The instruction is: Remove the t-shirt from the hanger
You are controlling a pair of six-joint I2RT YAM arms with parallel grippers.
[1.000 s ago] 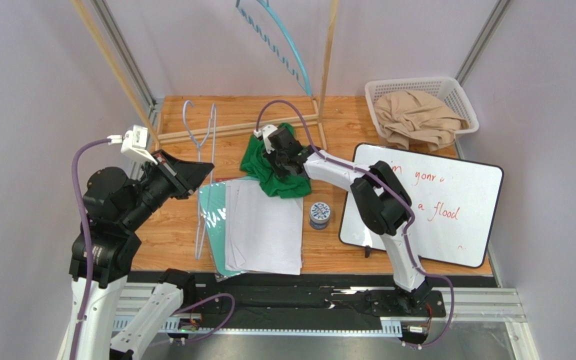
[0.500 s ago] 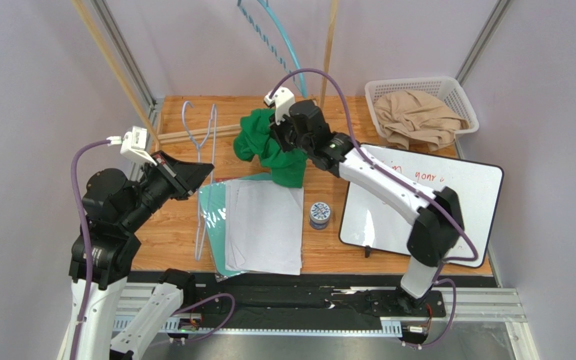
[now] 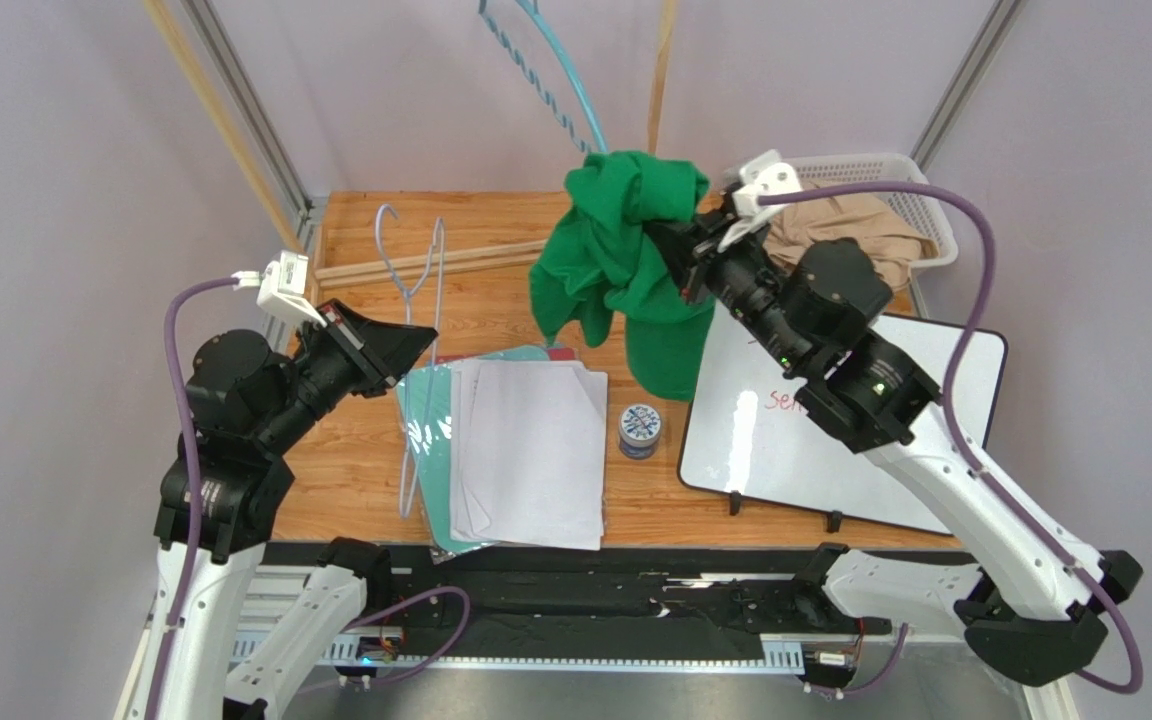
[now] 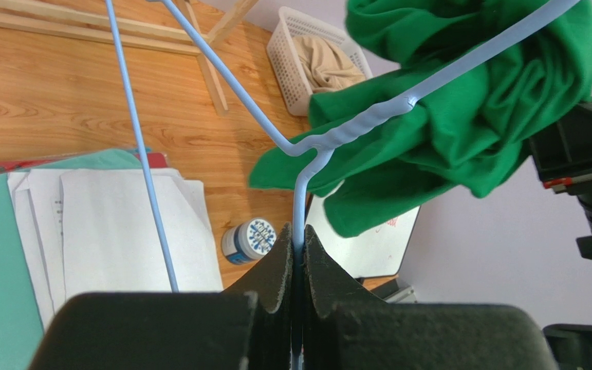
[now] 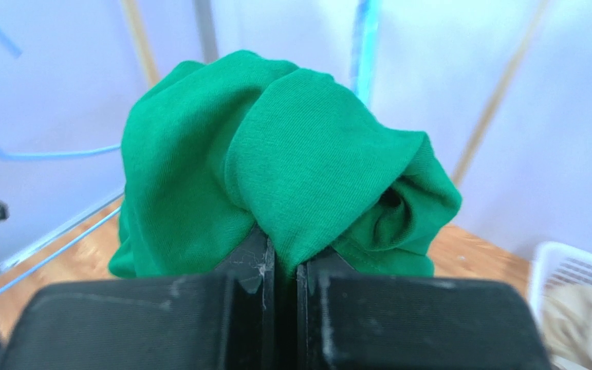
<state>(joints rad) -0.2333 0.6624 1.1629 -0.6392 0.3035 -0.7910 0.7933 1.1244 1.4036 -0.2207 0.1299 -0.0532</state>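
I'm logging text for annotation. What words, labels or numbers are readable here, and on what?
"se": red marker on the whiteboard, a partial word; the rest is hidden.
Small tin: blue pattern on its lid, too small to read.
Stacked papers: any print is too faint to read.

Whiteboard [image 3: 770, 450], paper stack [image 3: 530, 458], white basket [image 3: 875, 162], small jar [image 3: 639, 428]

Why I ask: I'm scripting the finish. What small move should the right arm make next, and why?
Probably lower the green t-shirt toward the table and release it. From above it hangs from the right gripper, jaws shut, apart from the blue hanger in the left gripper, so it looks already free.
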